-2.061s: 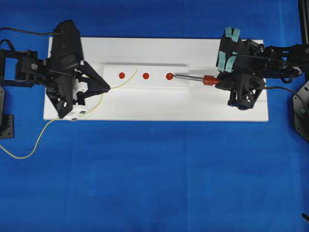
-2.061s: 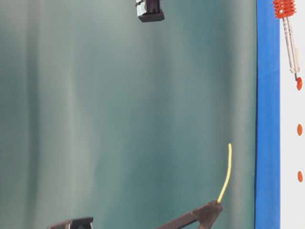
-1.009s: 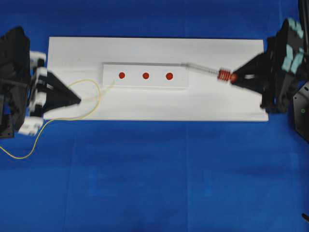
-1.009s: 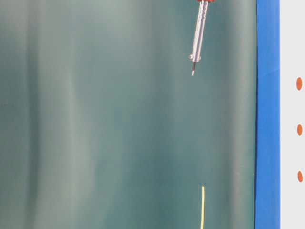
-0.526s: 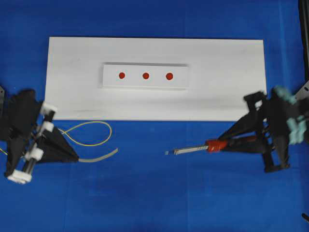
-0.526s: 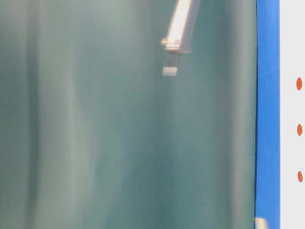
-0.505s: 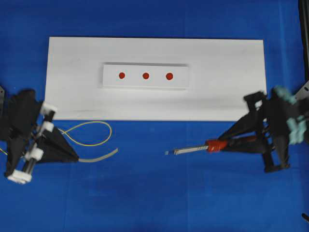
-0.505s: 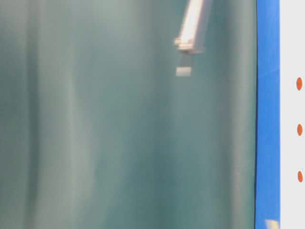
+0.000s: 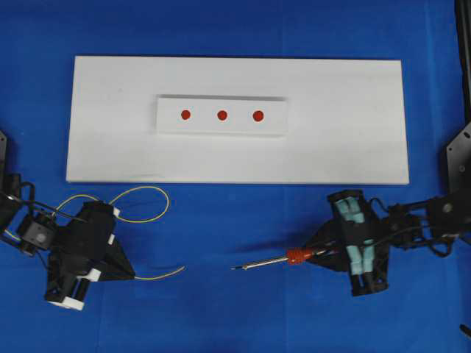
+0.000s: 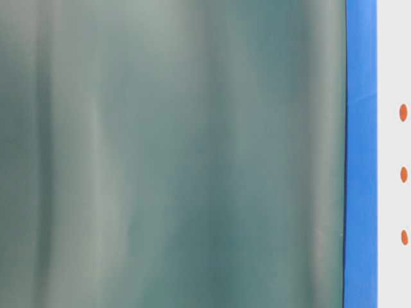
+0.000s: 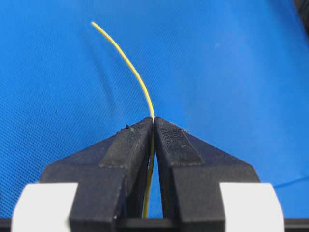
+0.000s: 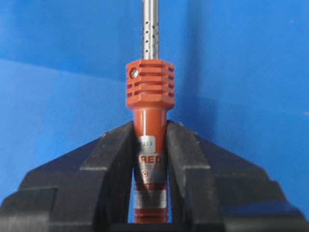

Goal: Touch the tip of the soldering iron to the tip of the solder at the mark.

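My left gripper (image 9: 135,277) is over the blue cloth at the lower left, shut on the thin yellow solder (image 9: 163,273). The solder's free end sticks out to the right, and its slack loops behind (image 9: 143,193). In the left wrist view the solder (image 11: 130,65) curves up from the pinched jaws of that gripper (image 11: 154,119). My right gripper (image 9: 315,254) is at the lower right, shut on the red-orange handle of the soldering iron (image 9: 296,257), whose shaft points left. The right wrist view shows the iron (image 12: 149,89) clamped in this gripper (image 12: 149,129). The two tips are apart. Three red marks (image 9: 222,115) sit on the raised strip.
A white board (image 9: 346,140) carries the raised strip and lies on the blue cloth beyond both grippers. The table-level view shows only a green backdrop, a blue band and the board's edge with the red marks (image 10: 404,174). Black arm bases stand at both side edges.
Both arms have left the board and dropped over the blue cloth near the front. The iron and solder have gone from the table-level view. Both grips stay shut.
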